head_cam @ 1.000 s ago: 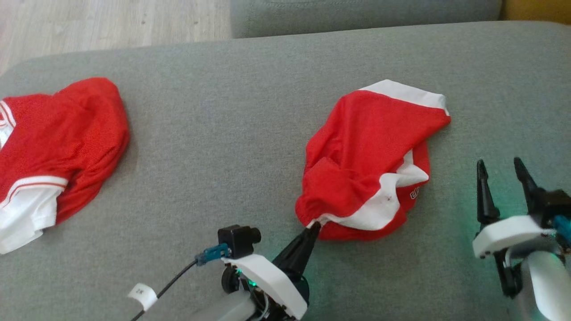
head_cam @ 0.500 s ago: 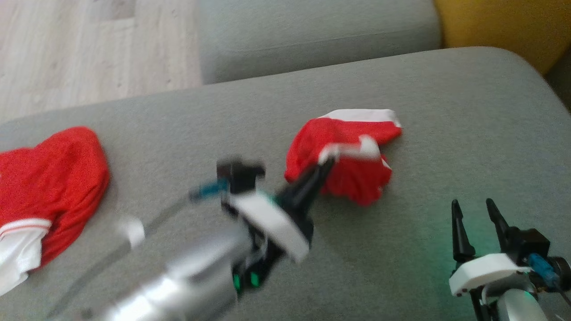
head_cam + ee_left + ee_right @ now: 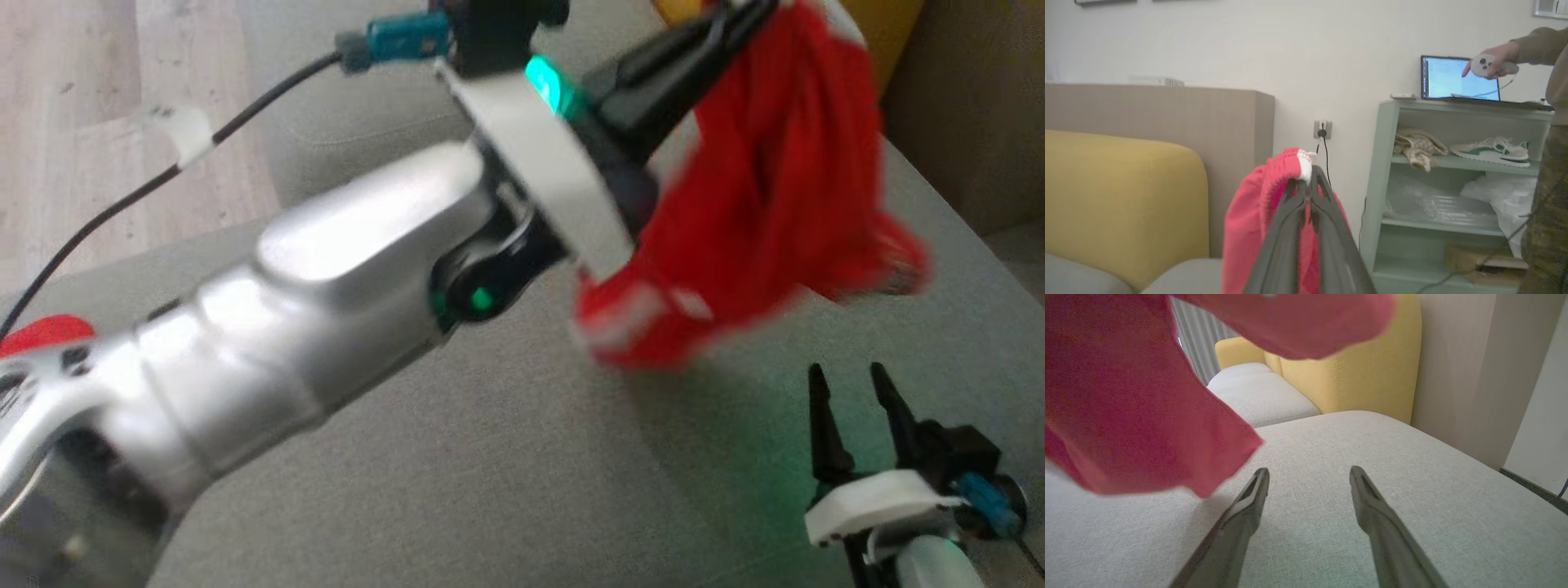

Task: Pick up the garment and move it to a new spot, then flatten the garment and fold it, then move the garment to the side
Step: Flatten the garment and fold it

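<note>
The garment [image 3: 767, 204] hangs at the head view's upper right from the left gripper [image 3: 751, 12], above the sofa seat [image 3: 490, 474]. The right gripper [image 3: 853, 400] sits at the lower right, below the garment, apart from it.

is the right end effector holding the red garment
No, the right end effector is open over the grey cushion, nothing between its fingers; the red garment hangs clear of it.

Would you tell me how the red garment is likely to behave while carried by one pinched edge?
Probably very floppy: the red garment hangs in limp folds from the left gripper, shut on its white-trimmed edge. Likely light, since that small pinch holds all of it above the grey cushion. Hanging loose, it may swing and land bunched.
</note>
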Motion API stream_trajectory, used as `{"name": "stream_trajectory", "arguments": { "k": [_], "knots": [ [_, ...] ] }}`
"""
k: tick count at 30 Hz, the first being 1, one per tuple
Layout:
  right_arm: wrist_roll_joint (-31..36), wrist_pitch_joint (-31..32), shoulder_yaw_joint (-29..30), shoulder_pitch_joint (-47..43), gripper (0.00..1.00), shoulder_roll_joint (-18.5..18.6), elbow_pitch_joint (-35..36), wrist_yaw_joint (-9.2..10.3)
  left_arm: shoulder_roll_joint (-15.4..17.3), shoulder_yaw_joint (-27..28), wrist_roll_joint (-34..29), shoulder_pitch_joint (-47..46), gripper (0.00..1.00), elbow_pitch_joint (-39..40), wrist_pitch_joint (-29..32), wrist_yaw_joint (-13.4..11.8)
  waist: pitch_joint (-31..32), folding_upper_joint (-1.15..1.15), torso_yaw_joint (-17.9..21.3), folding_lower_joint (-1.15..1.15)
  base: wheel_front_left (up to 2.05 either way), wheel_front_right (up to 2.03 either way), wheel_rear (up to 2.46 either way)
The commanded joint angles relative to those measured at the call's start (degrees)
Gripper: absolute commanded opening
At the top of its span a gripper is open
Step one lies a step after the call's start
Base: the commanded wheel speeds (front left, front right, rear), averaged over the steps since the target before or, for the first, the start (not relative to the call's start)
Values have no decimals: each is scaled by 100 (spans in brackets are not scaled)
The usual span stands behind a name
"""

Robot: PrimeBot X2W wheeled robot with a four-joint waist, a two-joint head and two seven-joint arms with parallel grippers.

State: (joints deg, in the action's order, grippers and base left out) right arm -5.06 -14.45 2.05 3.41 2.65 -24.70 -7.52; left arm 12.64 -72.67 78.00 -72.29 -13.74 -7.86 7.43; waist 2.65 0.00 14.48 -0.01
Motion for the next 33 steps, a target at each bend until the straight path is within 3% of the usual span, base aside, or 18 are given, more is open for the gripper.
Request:
{"name": "stream_trajectory", "arguments": {
  "k": [1, 5, 9, 14, 21, 25, 33],
  "knots": [
    [-61, -55, -68, 73, 100, 24, 293, 3, 559, 33, 129, 256, 0, 298, 240, 5, -18, 0, -149, 1, 0, 0, 0],
    [-19, -55, 169, -227, 100, 23, 487, 3, 1159, -60, 100, 1483, 0, 677, 759, 5, -90, 0, -486, 1, 0, 0, 0],
    [66, -55, 424, -504, 100, 23, 614, 3, 1401, -65, -75, 2415, 0, 723, 920, 5, -133, 0, -824, 1, 0, 0, 0],
    [133, -1, 659, -821, 100, 23, 748, 3, 1633, -67, -290, 3238, 0, 566, 681, 5, -114, 0, -1307, 1, 0, 0, 0],
    [160, 424, 691, -589, 100, 35, 786, 3, 1944, -68, -741, 3532, 0, 90, 310, 5, -114, 0, -1725, 1, 0, 0, 0],
    [-200, 931, 357, -259, 100, 225, 622, 3, 1938, -68, -966, 3531, 0, -188, 154, 5, -170, 0, -1890, 1, 0, 0, 0],
    [-1656, 1950, -742, 423, 100, 1023, 156, 3, 1721, -68, -1020, 3421, 0, -274, 143, 5, -293, 0, -2147, 1, 0, 0, 0]
  ]
}}
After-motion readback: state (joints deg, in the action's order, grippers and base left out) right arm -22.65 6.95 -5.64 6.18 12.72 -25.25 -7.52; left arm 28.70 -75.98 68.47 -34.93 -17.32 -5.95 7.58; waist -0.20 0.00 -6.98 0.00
